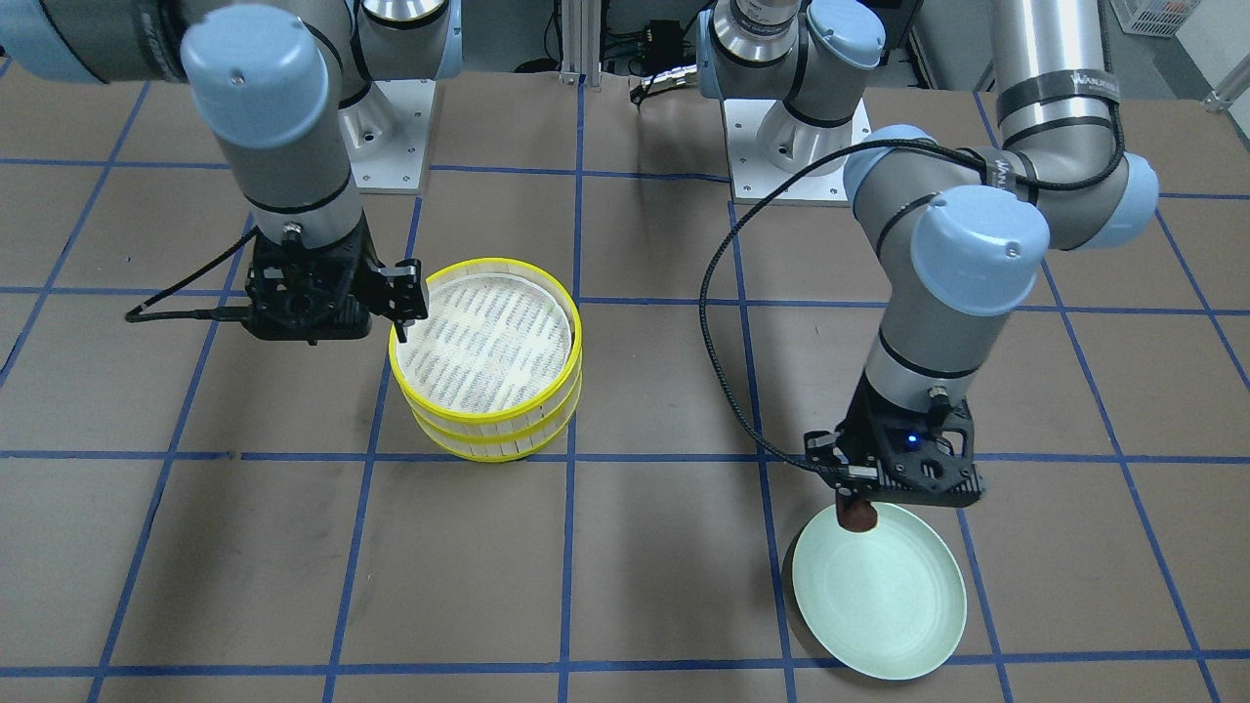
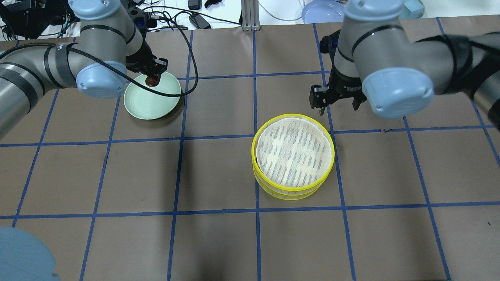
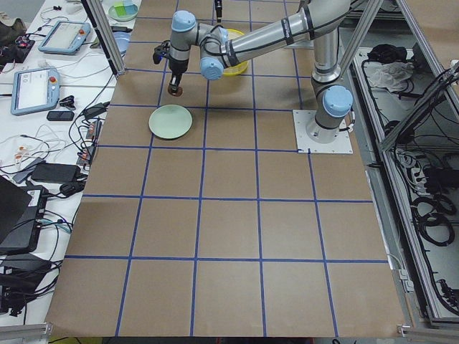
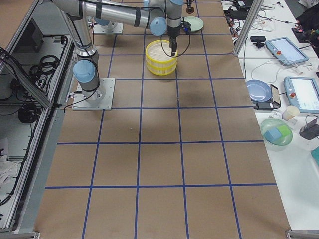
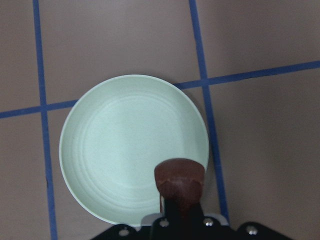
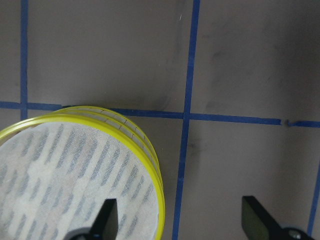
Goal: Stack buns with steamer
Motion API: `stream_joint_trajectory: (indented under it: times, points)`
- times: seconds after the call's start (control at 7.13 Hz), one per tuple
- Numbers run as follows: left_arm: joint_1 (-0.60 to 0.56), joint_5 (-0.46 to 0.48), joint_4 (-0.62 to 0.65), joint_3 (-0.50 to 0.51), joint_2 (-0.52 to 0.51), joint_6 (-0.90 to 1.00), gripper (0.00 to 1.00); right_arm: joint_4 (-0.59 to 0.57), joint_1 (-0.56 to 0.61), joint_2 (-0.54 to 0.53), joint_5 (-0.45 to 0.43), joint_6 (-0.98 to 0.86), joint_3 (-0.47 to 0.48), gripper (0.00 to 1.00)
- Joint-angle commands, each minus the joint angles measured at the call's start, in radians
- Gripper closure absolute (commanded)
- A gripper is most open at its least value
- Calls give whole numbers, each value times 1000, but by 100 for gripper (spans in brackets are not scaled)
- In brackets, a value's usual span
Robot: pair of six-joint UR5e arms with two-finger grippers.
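My left gripper [image 2: 152, 79] is shut on the dark reddish-brown bun [image 2: 150, 81] and holds it above the far edge of the pale green plate [image 2: 150, 102]. The left wrist view shows the bun [image 5: 179, 181] between the fingers over the bare plate [image 5: 125, 145]. The yellow steamer [image 2: 293, 191], two stacked tiers with a white mesh top, stands mid-table. My right gripper [image 2: 338, 103] is open and empty, just beyond the steamer's far right rim [image 6: 152, 165]. The cream-white bun shows in no view.
The brown table carries a blue tape grid. A blue plate [image 2: 322, 11] and cables lie beyond the table's far edge. A side table in the exterior right view holds tablets, a blue plate [image 4: 258, 89] and a bowl [image 4: 277, 133].
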Motion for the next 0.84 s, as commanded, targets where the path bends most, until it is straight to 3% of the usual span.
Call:
stream_joint_trajectory:
  times: [0.0, 0.14, 0.56, 0.7]
  points:
    - [-140, -96, -135, 0, 68, -353, 100, 132, -44, -45, 10, 20, -154, 1]
    - [-198, -110, -163, -1, 91, -473, 100, 180, -61, -63, 19, 46, -179, 0]
    - [-370, -143, -221, -7, 104, -740, 100, 168, -66, -62, 67, 100, -182, 0]
    - [-377, -222, -220, -21, 89, -767, 100, 168, -67, -67, 64, 100, -182, 0]
